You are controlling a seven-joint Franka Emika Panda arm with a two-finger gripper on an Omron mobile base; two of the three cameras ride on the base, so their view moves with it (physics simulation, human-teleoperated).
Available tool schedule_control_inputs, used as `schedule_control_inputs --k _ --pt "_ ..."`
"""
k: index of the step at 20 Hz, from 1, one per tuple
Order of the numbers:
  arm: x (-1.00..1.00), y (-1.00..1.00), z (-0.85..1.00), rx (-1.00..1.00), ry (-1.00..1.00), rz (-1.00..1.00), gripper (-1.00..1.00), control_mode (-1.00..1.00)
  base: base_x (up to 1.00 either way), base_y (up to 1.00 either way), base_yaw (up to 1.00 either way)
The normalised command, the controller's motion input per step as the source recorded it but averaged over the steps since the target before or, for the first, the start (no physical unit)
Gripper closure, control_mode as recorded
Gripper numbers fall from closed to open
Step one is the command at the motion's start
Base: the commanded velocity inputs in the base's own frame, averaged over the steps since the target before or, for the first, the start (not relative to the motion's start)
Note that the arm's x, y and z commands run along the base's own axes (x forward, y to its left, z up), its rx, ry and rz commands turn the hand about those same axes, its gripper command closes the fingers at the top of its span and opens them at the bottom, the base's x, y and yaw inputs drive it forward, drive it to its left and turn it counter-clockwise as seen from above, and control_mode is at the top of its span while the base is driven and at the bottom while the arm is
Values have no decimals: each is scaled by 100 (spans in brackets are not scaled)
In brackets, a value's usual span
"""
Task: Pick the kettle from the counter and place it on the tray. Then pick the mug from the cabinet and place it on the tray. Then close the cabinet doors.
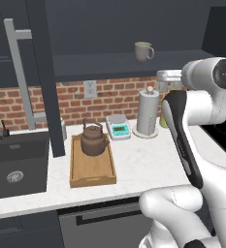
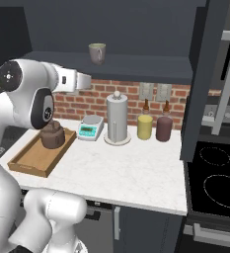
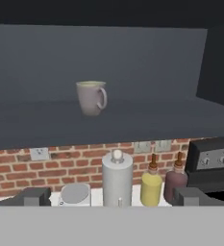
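Your gripper (image 3: 111, 196) stood with its fingers spread wide and empty, level with the open cabinet (image 1: 134, 29) and well short of it. The mug (image 3: 91, 97) sat upright on the dark shelf (image 3: 132, 117), handle to the right in the hand view. The kettle (image 1: 93, 139) rested on the tray (image 1: 92, 170) on the counter (image 2: 136, 170), near the paper-towel roll (image 2: 117, 119).
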Motion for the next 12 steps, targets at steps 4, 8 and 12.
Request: schedule_control_inputs --k 4,8,12 --pt "18 0 15 0 0 0 -100 -100 0 0 0" --pt "24 0 21 0 0 0 -100 -100 0 0 0" --pt "29 0 21 0 0 0 -100 -100 0 0 0"
